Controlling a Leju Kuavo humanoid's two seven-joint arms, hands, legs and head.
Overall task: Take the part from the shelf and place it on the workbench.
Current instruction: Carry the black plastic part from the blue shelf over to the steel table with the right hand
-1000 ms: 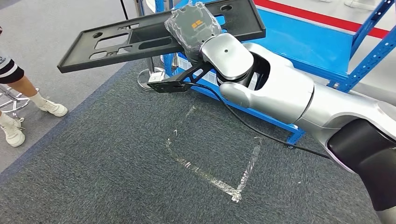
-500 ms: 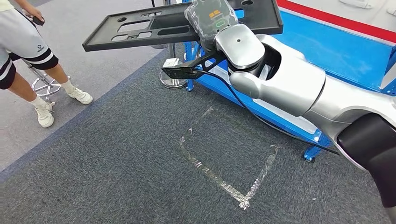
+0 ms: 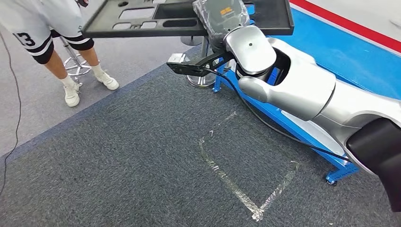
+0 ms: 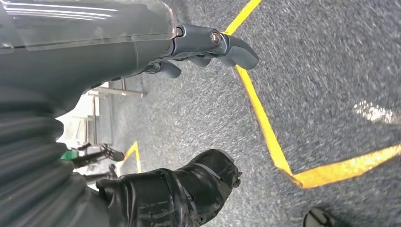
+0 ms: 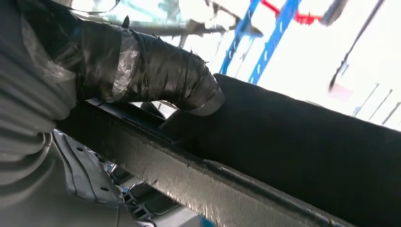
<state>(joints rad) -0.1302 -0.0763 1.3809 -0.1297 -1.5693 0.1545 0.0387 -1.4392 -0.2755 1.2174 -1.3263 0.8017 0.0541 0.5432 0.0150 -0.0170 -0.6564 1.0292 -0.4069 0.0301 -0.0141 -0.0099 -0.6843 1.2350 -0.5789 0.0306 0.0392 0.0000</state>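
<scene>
The part is a long flat black panel (image 3: 142, 21) with cut-out slots, held level in the air at the top of the head view. My right hand (image 3: 221, 16), wrapped in clear film, grips its near edge a little right of the middle, and the silver arm comes in from the right. In the right wrist view the taped thumb (image 5: 161, 71) presses on the panel's (image 5: 307, 142) dark surface. My left hand (image 4: 118, 52) hangs over the grey carpet, its fingers (image 4: 227, 45) and thumb apart with nothing between them.
A blue shelf frame (image 3: 283, 120) runs along the right, close behind my right arm. A person (image 3: 47, 33) stands at the upper left beside a chrome stool (image 3: 75, 66). A silver tape outline (image 3: 246, 179) marks the carpet; yellow tape lines (image 4: 265, 127) lie below my left hand.
The whole view has swung: the camera has turned, the shelf slid right and down, and the person came further into view. My right hand still holds the panel.
</scene>
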